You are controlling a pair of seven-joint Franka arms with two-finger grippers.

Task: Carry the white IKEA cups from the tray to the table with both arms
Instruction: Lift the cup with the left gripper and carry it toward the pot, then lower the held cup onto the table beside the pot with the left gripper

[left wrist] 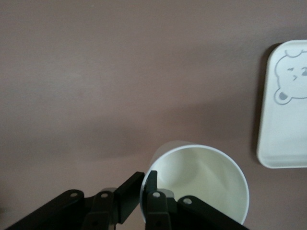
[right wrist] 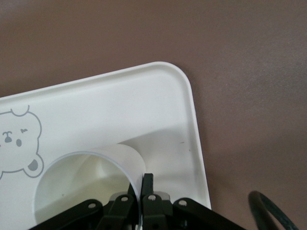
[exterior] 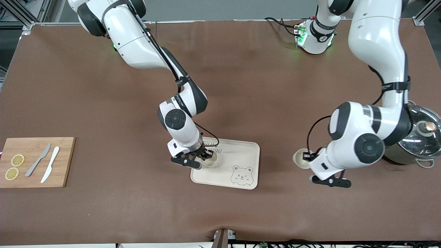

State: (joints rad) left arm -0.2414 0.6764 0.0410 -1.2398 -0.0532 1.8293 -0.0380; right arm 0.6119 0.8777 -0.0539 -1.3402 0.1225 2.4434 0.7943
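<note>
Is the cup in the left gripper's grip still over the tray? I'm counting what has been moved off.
No: the left wrist view shows that cup over bare brown table, with the tray lying apart beside it.

The counter [exterior: 241,86] is showing a plain matte brown, faintly wrinkled. The tray [exterior: 246,153] is showing cream, with a grey-outlined cartoon bear face [exterior: 242,175] winking, and grey lettering near one edge. Both cups are showing cream-white with no pattern: one cup [exterior: 213,161] on the tray, the other cup [exterior: 300,159] held above the brown sheet. The arms are showing glossy white with black joint sections; the right end effector [exterior: 206,155] and the left end effector [exterior: 307,156] are showing black. The cutting board [exterior: 65,162] is showing light wood grain, carrying two yellow lemon slices [exterior: 14,167], a grey knife [exterior: 38,160] and a white knife [exterior: 50,169]. The pot [exterior: 422,137] is gleaming silver.
</note>
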